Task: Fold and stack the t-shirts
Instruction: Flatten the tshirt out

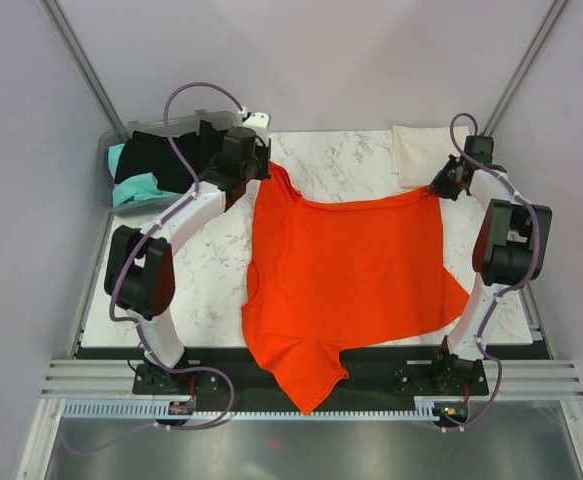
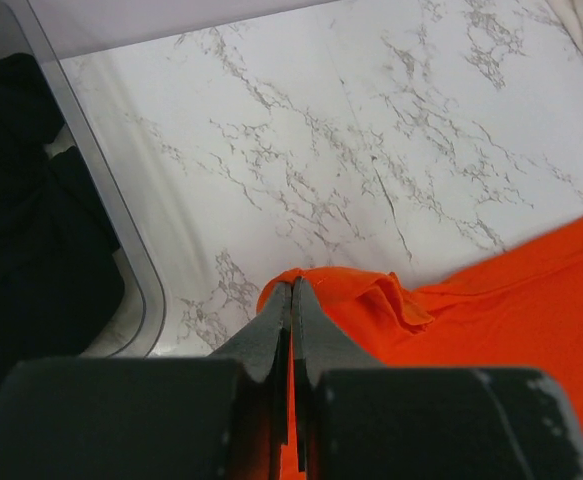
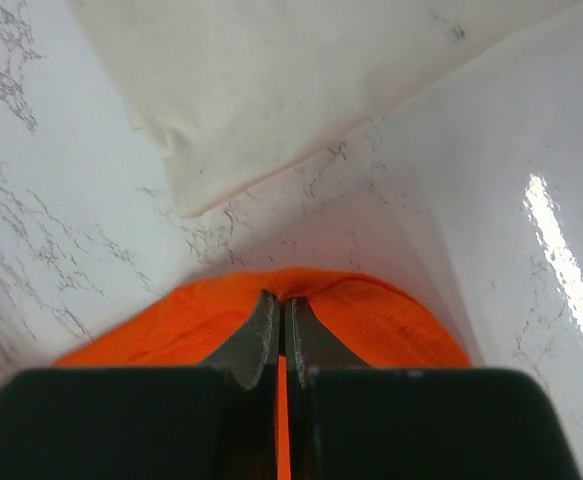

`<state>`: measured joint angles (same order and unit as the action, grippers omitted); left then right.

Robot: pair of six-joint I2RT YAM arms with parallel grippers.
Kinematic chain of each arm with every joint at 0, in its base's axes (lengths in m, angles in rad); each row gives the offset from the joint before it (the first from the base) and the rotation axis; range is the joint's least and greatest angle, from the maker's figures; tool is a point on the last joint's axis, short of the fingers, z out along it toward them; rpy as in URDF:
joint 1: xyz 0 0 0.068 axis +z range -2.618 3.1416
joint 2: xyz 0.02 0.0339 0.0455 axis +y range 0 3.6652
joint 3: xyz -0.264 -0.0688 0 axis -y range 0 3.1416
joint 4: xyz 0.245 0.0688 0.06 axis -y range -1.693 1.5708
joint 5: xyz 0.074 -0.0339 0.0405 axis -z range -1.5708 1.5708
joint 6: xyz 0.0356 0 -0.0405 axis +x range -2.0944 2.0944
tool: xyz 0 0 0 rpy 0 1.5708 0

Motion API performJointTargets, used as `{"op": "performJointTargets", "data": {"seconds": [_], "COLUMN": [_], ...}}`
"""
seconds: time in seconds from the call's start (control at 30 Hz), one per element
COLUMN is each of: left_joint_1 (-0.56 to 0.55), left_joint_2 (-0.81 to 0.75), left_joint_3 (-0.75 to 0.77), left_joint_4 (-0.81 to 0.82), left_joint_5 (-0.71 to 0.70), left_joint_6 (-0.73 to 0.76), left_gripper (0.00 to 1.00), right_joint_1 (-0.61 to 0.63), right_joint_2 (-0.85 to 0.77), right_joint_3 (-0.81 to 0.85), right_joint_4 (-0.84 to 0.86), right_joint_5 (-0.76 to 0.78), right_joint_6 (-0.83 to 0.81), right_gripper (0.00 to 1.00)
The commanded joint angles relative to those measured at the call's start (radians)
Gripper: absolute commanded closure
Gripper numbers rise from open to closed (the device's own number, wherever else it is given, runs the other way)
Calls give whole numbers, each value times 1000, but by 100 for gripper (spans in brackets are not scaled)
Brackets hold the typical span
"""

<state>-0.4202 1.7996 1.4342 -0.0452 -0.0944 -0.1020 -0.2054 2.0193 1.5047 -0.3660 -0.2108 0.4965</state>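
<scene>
Marbled white bench [image 1: 209, 285] spreading beneath me, my left gripper [image 2: 291, 288] pinching the orange-red t-shirt [image 1: 351, 275] at its far-left corner, my right gripper [image 3: 281, 303] clamping its far-right corner, cloth lying mid-bench, draping over the near edge.

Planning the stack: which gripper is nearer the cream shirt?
Right. The right gripper, pinching the orange shirt, sits close beside the cream shirt; the left gripper is far off, beside the bin.

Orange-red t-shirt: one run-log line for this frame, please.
left gripper: shut on orange-red cloth t-shirt, far-left corner | right gripper: shut on same shirt, far-right corner | shirt: spread out, near end overhangs white marble table edge | folded: no
</scene>
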Motion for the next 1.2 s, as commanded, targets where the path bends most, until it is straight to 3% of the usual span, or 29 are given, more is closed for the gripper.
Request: {"op": "performJointTargets", "data": {"seconds": [0.0, 0.17, 0.47, 0.63, 0.83, 1.17], "left_joint_1": [4, 11, 17, 17, 15, 15], "left_joint_2": [-95, -221, -425, -596, -830, -968], "left_joint_3": [63, 77, 299, 365, 380, 603], "left_joint_4": [-91, -127, -162, -162, -176, -286], "left_joint_5": [22, -16, -62, -16, -73, -117], "left_joint_6": [-48, -22, -74, -129, -107, -80], "left_gripper": [98, 98, 98, 98, 98, 98], "right_joint_1": [0, 0, 18, 23, 24, 24], "right_joint_2": [-4, -83, -335, -571, -795, -1005], "right_joint_3": [31, -14, 77, 127, 225, 344], "right_joint_4": [-42, -48, -53, -53, -50, 51], "right_joint_5": [8, -12, -91, -114, -111, -114], "right_joint_6": [-12, 33, 188, 238, 246, 274], "right_gripper": [100, 100, 100, 100, 100, 100]}}
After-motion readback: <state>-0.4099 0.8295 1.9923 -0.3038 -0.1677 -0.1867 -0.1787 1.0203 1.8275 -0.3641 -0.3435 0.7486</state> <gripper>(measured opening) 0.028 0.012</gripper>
